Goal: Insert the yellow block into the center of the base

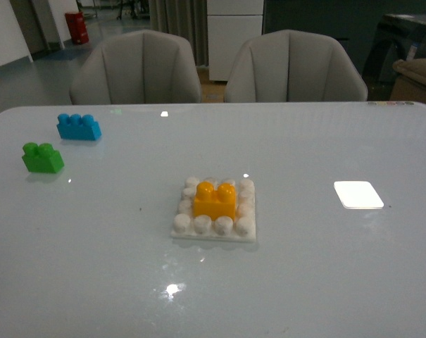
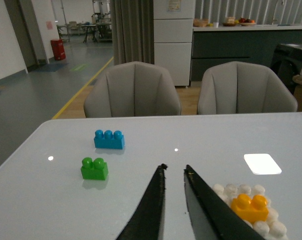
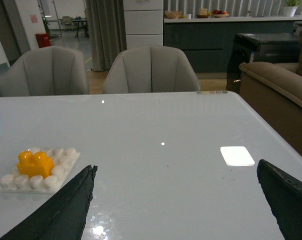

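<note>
**Mia:** Where is the yellow block (image 1: 215, 201)?

**Ben:** It sits on the base (image 1: 214, 231), right in the middle. White studs show all around it. To me it looks pushed in already, so I think the job is nearly done.

**Mia:** Which way does it point?

**Ben:** It stands upright with its two studs on top. In the front view the two studs sit side by side, so its long side runs left to right, along the near edge of the base.

**Mia:** Is anyone holding it?

**Ben:** No. In the front view no arm is near it. The left gripper (image 2: 174, 172) hangs above the table (image 1: 325, 282), beside the base, and its jaws are only a little bit apart, with nothing between them. The right gripper (image 3: 175, 172) is also away from the base, and its jaws are spread very wide, with nothing in them.

**Mia:** So what comes next?

**Ben:** I guess the arms just need to stay clear of the block. If it is not all the way down, a soft push straight down on its top would fix that. I cannot tell from here if it is fully clicked in.

**Mia:** What else is there?

**Ben:** Far from the base are a green brick (image 1: 43, 158) and a blue brick (image 1: 79, 127). On the other side of the base is a bright white patch (image 1: 358, 194).
</note>
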